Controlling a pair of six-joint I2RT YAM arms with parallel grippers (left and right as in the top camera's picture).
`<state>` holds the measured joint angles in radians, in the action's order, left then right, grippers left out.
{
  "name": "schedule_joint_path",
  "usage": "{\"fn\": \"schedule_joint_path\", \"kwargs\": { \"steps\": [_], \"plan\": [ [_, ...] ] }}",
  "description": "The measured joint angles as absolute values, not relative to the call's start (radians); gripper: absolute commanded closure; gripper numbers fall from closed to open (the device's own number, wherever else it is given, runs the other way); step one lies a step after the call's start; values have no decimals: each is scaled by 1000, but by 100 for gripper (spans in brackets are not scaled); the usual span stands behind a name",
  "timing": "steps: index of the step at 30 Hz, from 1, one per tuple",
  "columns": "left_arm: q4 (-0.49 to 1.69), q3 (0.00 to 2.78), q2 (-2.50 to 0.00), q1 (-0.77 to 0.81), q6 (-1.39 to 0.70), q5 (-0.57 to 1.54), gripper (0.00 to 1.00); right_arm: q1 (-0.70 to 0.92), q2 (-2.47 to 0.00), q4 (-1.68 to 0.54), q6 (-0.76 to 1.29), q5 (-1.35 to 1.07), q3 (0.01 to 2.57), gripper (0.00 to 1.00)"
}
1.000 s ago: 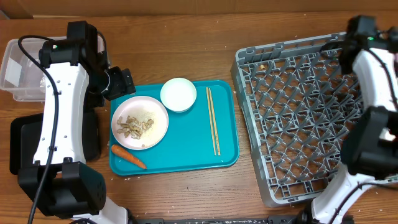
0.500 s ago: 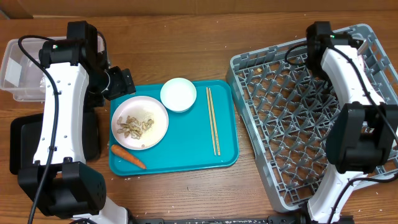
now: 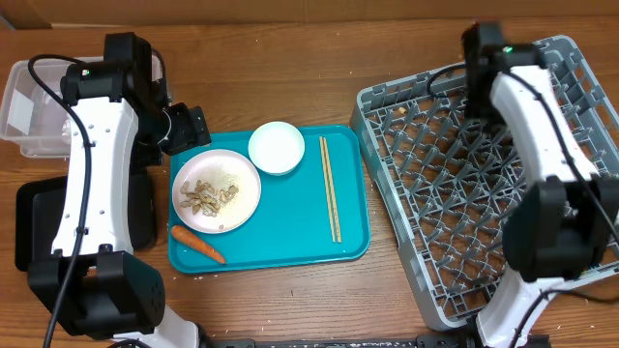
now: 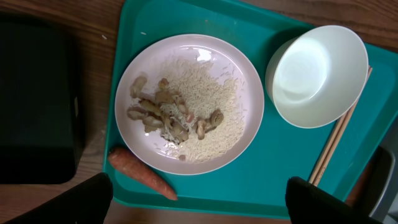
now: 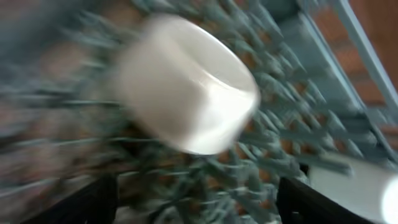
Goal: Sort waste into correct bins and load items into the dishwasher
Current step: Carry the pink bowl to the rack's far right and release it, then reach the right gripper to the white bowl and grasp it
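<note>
To the outer side of your left gripper (image 4: 200, 198) sit the clear tub (image 3: 21, 116) and the black tray (image 4: 31, 99); the black tray lies just outside one finger. The jaws stand wide apart with nothing between them.

Just ahead of the finger on the black-tray side lies the carrot (image 4: 140, 180), on the teal tray (image 3: 290, 222) and just beside the plate's rim. Straight ahead, inside the span of the jaws, is the white plate (image 4: 233, 74), carrying rice bits (image 4: 214, 93) and nut-shell scraps (image 4: 165, 115). Ahead of the other finger stands the empty white bowl (image 4: 317, 74). The chopsticks (image 4: 339, 137) run alongside it and end close to that finger.

Your right gripper (image 5: 199, 202) hangs over the dish rack (image 3: 426, 222). Its fingers are smeared shapes set well apart, holding nothing. The white cup (image 5: 186, 93) rests on the pegs ahead of the jaws and clear of both. The blur hides whether it stands mouth-up or mouth-down.

I judge that the cup's loading is done and that you are between steps. The carrot looks like the nearest pick. You would lower the left jaws across its thin body, close, and carry it out past the black-tray-side finger to a bin. I cannot tell from here which bin suits it. The plate's scraps must go before you rack the plate.
</note>
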<state>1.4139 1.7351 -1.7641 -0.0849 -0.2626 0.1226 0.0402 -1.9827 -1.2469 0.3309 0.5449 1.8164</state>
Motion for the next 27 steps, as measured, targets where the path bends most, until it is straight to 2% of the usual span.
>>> {"fn": "schedule_joint_path", "kwargs": {
  "steps": [5, 11, 21, 27],
  "plan": [
    [1410, 1735, -1764, -85, -263, 123, 9, 94, -1890, -1231, 161, 183, 1959, 17],
    [1410, 1735, -1764, -85, -263, 123, 9, 231, -1869, -1133, 105, -109, 1955, 18],
    [1407, 1735, -1764, -85, -263, 123, 9, 480, -1955, -1087, 112, -202, 1922, 21],
    [1407, 1735, -1764, -85, -263, 123, 8, 550, -2097, -1047, 161, -200, 1922, 33]
  ]
}}
